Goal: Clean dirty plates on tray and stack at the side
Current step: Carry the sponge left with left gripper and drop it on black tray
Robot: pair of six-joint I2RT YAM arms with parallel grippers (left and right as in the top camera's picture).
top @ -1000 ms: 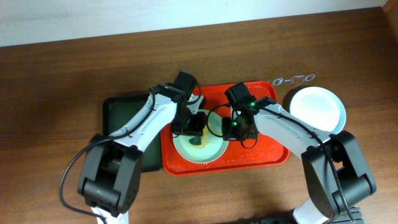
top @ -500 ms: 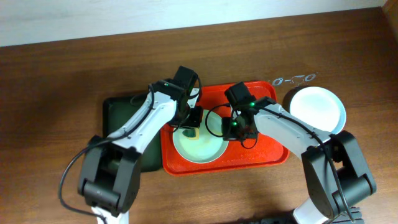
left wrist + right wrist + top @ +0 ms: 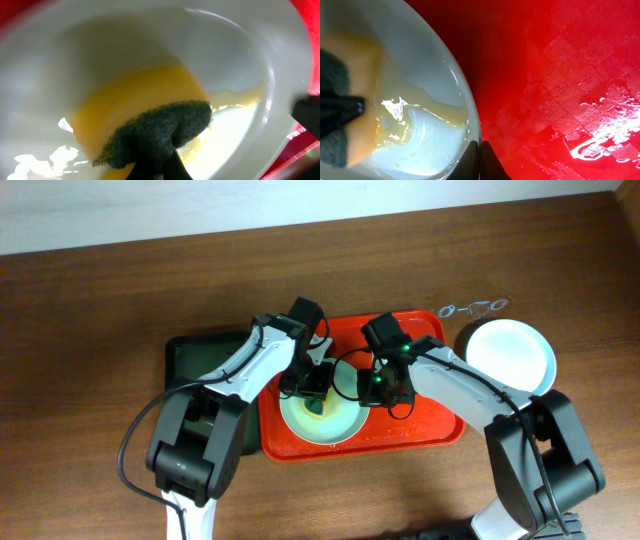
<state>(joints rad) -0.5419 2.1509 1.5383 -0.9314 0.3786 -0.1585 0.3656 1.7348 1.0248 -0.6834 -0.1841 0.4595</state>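
The plate (image 3: 338, 423) lies flat in the left half of the red tray (image 3: 432, 412), its bowl shining with a thin wet film and a yellowish streak towards the middle (image 3: 420, 120). It looks rigid and smooth, so I judge it slick under any pad. The flat centre offers nothing to hold, and the thin raised rim is the only sensible purchase. Whether it is heavy or brittle cannot be told from here, so it should be treated as breakable.

At the plate's 3 o'clock edge the right end effector (image 3: 480, 159) has its fingers pinched together on the rim, steadying the plate against the tray. That hold is narrow, and on a wet rim it could slide if the wiping pushes hard sideways.

Over the plate's 12 o'clock side the left end effector (image 3: 316, 388) is clamped on a sponge (image 3: 150, 117), yellow foam with a dark green scouring face, pressed into the bowl. The sponge is soft and gives under load.

Outward, a dark green tray (image 3: 198, 360) sits at the red tray's 9 o'clock. A clean-looking white plate (image 3: 512, 352) rests on the tabletop (image 3: 100, 330) near 3 o'clock.
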